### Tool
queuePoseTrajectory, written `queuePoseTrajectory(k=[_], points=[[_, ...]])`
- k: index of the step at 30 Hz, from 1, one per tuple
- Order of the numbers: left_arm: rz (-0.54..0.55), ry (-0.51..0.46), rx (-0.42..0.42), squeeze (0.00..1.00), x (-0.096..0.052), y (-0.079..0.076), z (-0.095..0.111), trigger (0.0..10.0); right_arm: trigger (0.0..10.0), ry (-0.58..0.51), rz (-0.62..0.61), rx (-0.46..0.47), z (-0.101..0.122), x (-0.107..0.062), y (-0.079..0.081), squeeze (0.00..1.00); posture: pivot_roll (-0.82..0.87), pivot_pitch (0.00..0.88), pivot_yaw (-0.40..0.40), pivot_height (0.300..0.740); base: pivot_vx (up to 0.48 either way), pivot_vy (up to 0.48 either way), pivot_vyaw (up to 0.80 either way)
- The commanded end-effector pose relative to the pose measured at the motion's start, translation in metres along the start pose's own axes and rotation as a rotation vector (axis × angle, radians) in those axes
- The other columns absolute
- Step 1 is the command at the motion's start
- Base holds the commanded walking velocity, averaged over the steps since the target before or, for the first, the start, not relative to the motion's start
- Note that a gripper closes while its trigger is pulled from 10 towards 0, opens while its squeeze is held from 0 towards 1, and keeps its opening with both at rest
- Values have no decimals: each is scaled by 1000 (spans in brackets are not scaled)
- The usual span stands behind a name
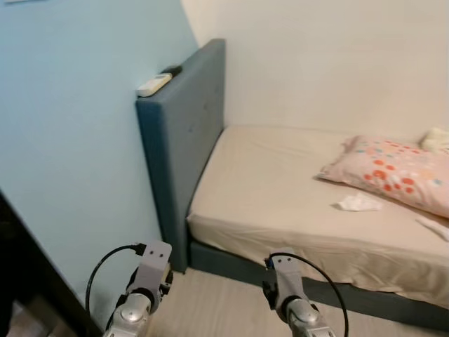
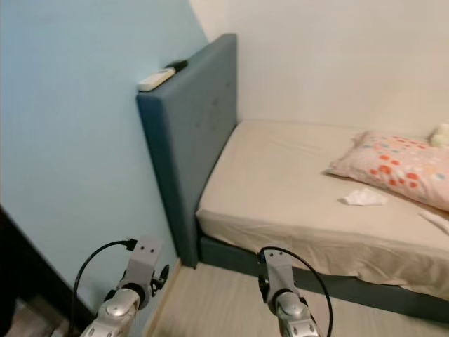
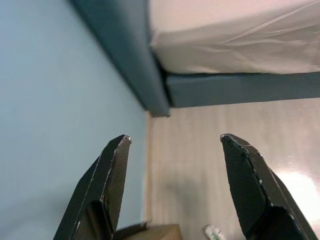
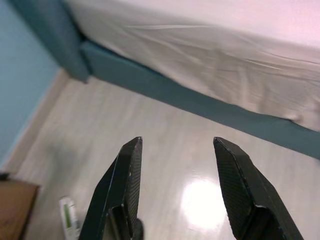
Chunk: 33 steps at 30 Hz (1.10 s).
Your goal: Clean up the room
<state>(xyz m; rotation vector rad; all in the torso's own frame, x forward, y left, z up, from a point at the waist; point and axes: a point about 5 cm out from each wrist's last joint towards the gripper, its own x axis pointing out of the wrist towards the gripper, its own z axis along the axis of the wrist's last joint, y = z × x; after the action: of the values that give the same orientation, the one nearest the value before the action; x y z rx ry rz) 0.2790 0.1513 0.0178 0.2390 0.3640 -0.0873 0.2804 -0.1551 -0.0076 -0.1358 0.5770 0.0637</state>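
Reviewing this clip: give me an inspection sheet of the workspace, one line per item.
Surface: bed, beige sheet, on a teal frame.
Job's things: crumpled tissue on the sheet beside the spotted pillow; small white-green item on the floor.
Clutter: white remote and a dark item on top of the headboard.
Grippers: left gripper and right gripper both open, empty, above the floor.
Cables: black cable looped at each wrist.
Surroundings: light blue wall, pale wood floor.

A teal headboard (image 1: 184,126), beige sheet (image 1: 280,189), pink pillow (image 1: 393,172) with orange dots, and pale blue wall (image 1: 70,140).
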Motion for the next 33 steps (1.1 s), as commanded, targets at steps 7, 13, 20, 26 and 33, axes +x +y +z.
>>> queuePoseTrajectory(k=[7, 13, 20, 26, 33], points=[[-16, 6, 2, 0, -1, -3, -2, 10000, 10000, 15, 4, 15, -3, 0, 2, 0, -3, 30, -2, 740, 0, 0, -800], [-19, 9, 5, 0, -1, -3, -3, 10000, 10000, 15, 3, 16, -3, 0, 2, 0, -2, 29, -1, 740, 0, 0, -800], [-15, 6, 3, 0, -2, -1, -4, 10000, 10000, -19, 39, 19, 1, -1, 6, 0, -4, 27, 1, 740, 0, 0, -571], [6, 31, -4, 0, -2, 0, -7, 10000, 10000, -99, 102, -36, 9, -3, 13, 0, -4, 29, 0, 740, 0, 0, 0], [48, 57, -31, 0, -4, 1, -15, 10000, 10000, -246, 207, -248, 17, -10, 30, 0, -6, 25, 1, 740, 0, 0, 0]])
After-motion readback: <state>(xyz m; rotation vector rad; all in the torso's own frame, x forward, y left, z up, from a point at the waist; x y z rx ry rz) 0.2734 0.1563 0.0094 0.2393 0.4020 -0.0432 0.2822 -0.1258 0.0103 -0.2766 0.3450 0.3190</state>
